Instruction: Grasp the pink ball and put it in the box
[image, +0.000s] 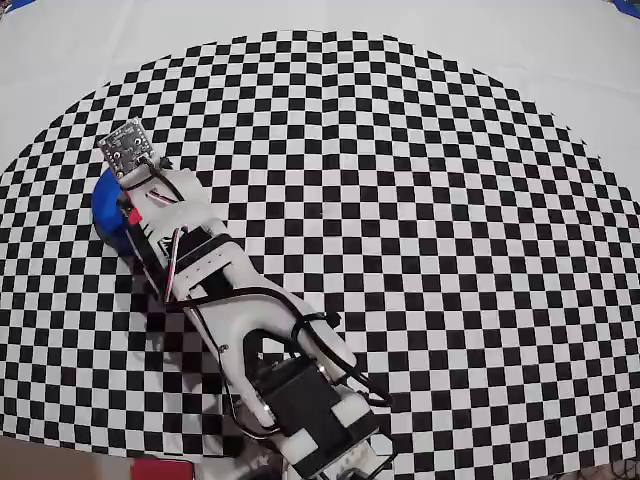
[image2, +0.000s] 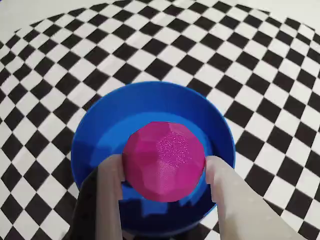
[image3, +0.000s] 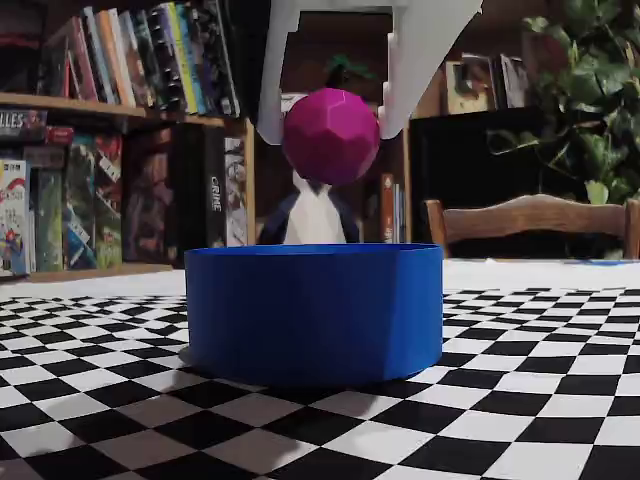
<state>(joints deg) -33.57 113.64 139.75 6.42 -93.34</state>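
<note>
The two pale fingers (image2: 110, 197) are sitting closest to the wrist camera, rising from the bottom edge, and the gripper (image2: 164, 172) is pinching the pink ball (image2: 164, 161) between them, closed just to the ball's width, one finger on its left flank and one on its right.

Going left to right in the fixed view, a bookshelf (image3: 110, 130) is filling the background, then the box (image3: 313, 312) is standing on the checkered cloth (image3: 520, 400), and a wooden chair (image3: 530, 222) and a leafy plant (image3: 580, 100) are showing beyond it on the right. The gripper (image3: 331, 130) is hanging over the box there, with the ball (image3: 331, 136) held clear above the rim, not touching it.

What matters now is the vertical line-up. In the wrist view the ball is lying over the blue floor of the box (image2: 85, 145), with blue wall showing all round it, perhaps a little toward the near side. In the overhead view the arm (image: 230, 300) is covering most of the box (image: 103, 205), and the ball is hidden.

I would judge the carrying done: the ball looks set to drop inside once the fingers part, though the near wall is the closer one.
</note>
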